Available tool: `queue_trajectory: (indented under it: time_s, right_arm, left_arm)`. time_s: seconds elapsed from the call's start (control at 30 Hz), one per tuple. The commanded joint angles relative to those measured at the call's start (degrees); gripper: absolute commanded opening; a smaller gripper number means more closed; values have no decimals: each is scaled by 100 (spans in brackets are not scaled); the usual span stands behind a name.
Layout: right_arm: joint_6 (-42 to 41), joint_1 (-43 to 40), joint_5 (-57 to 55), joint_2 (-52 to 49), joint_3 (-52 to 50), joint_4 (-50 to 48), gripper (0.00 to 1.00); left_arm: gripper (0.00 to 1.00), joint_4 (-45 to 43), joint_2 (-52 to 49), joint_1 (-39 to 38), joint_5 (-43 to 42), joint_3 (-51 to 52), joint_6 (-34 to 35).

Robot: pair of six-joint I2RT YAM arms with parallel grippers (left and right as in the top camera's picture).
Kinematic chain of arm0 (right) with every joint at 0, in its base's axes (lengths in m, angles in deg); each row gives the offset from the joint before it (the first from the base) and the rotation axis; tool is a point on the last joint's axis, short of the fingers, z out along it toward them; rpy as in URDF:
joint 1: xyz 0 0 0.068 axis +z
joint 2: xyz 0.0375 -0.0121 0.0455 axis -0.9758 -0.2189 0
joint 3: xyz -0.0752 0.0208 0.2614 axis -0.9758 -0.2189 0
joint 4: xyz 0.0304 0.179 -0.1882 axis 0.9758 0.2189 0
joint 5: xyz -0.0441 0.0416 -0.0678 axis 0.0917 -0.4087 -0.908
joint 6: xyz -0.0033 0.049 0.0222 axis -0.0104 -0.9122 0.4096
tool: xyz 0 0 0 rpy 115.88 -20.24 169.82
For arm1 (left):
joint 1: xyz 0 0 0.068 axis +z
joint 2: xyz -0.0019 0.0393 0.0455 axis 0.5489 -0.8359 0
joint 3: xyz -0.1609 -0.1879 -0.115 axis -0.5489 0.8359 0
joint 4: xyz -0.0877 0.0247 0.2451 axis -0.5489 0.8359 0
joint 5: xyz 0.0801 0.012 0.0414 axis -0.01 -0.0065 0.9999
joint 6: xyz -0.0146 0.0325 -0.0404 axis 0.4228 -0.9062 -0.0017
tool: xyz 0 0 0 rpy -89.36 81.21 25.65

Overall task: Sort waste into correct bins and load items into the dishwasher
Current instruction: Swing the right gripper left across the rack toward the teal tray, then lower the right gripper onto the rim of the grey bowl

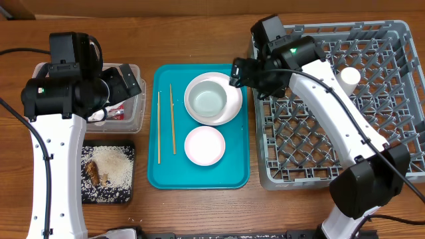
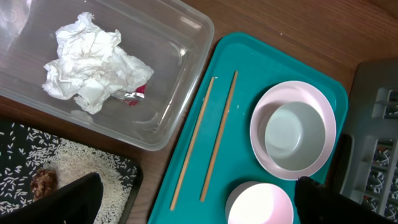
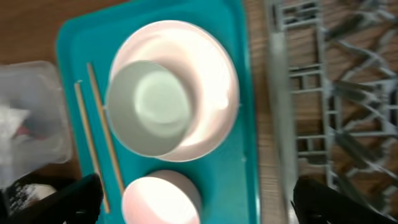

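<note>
Plate (image 1: 229,114) with nested bowl (image 1: 207,101) awaits racking. Right gripper (image 3: 196,186) hangs near it, spread wide, apparently empty; left gripper (image 2: 198,180) likewise released. Next: descend, grip rim.

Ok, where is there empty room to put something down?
Bare: the teal tray's front strip below the chopsticks and small bowl, and most of the dish rack, which shows only a cup near its far edge. The clear tub is bare toward the tray, past the napkin. Crowded: the tray's right side, with a bowl on the plate.
</note>
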Motion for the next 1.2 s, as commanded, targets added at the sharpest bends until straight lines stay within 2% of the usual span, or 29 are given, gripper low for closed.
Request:
queue_trajectory:
  time_s: [0.0,0.03,0.1,0.13,0.2,0.27,0.33,0.6,0.73,0.87,0.97,1.0,1.1,1.17]
  right_arm:
    - [57,48,848,24,74,-284,100]
    - [57,57,929,24,68,-369,97]
    - [61,101,914,24,20,-529,81]
    - [59,127,907,24,-9,-608,71]
    - [59,223,826,24,-103,-841,39]
    - [59,358,590,17,-199,-1099,19]
    - [61,546,247,15,-310,-1368,5]
    - [63,1484,-1217,15,-874,-2487,4]
    - [63,1853,-1847,13,-1174,-3027,18]
    - [219,2028,-2044,9,-1526,-3606,19]
    - [258,2085,-2041,-9,-1725,-3950,25]
    - [308,2087,-2039,-20,-1768,-4033,29]
    - [498,2096,-2039,-127,-1816,-4179,51]
    - [514,2096,-2041,-262,-1816,-4240,62]
  left_arm:
    - [100,-4,13,-13,4,-81,37]
    - [100,-4,13,-13,4,-81,37]
    - [100,-4,13,-13,4,-81,37]
    - [100,-4,13,-13,4,-81,37]
    - [100,-7,13,-13,4,-81,37]
    - [100,-4,13,-13,4,-81,37]
    - [100,-4,13,-13,4,-81,37]
    - [100,-4,13,-13,4,-81,37]
    - [100,-4,13,-13,4,-81,37]
    - [100,-4,13,-13,4,-81,37]
    - [100,-4,13,-13,4,-81,37]
    - [100,-4,11,-13,4,-81,37]
    - [100,-4,13,-13,4,-81,37]
    - [100,-4,13,-13,4,-81,37]
